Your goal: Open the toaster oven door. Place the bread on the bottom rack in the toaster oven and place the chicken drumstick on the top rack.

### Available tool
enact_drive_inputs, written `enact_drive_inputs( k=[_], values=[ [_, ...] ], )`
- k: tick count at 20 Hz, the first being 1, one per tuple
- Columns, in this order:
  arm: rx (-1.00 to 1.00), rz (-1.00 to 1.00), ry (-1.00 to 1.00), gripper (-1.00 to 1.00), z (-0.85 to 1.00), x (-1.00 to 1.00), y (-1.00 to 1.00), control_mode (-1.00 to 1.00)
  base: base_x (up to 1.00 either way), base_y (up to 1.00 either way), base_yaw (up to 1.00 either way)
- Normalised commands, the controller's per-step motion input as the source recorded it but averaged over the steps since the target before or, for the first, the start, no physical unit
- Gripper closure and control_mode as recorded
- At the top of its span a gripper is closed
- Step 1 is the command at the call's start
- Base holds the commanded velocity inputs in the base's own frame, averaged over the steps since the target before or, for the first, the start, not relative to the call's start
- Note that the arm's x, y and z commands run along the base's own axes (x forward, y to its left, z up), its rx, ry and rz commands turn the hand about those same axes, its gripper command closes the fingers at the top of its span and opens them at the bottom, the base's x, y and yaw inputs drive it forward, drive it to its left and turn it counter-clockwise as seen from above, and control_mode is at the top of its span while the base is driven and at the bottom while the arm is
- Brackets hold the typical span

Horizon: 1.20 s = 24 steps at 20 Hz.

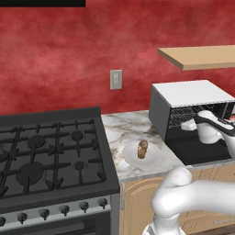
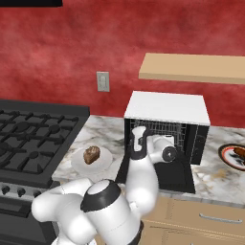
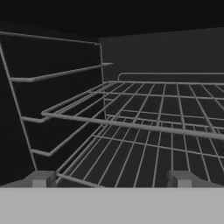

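Hand (image 3: 109, 178) spread empty at the oven (image 1: 190, 94) mouth, right of frame, facing wire racks (image 3: 153, 127); door (image 2: 165, 174) down.

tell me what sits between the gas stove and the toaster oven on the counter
A white plate holding the bread, on the marble counter between the gas stove and the toaster oven; both base views show it.

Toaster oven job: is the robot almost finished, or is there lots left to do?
Lots left. Done: the toaster oven door lies folded down, so the toaster oven is open. Right now the open, empty gripper is at the oven's mouth, facing bare wire racks. Left: the bread sits on its white plate by the stove, and the chicken, seemingly on the plate right of the oven, waits too.
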Motion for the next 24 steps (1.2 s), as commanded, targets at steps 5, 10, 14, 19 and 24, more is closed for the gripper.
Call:
enact_drive_inputs(
  k=[5,10,14,19,24],
  values=[
    [0.03,0.00,0.00,-1.00,-0.12,0.06,-0.02,-1.00,0.00,0.00,0.00],
    [0.01,0.00,0.00,-1.00,-0.17,0.01,-0.03,-1.00,0.00,0.00,0.00],
    [0.00,-0.01,0.00,-1.00,-0.04,0.04,-0.03,-1.00,0.00,0.00,0.00],
    [0.00,-0.01,0.00,-1.00,0.00,0.10,-0.05,-1.00,0.00,0.00,0.00],
    [0.00,0.00,0.00,-1.00,0.02,0.11,-0.02,-1.00,0.00,0.00,0.00]
  ],
)
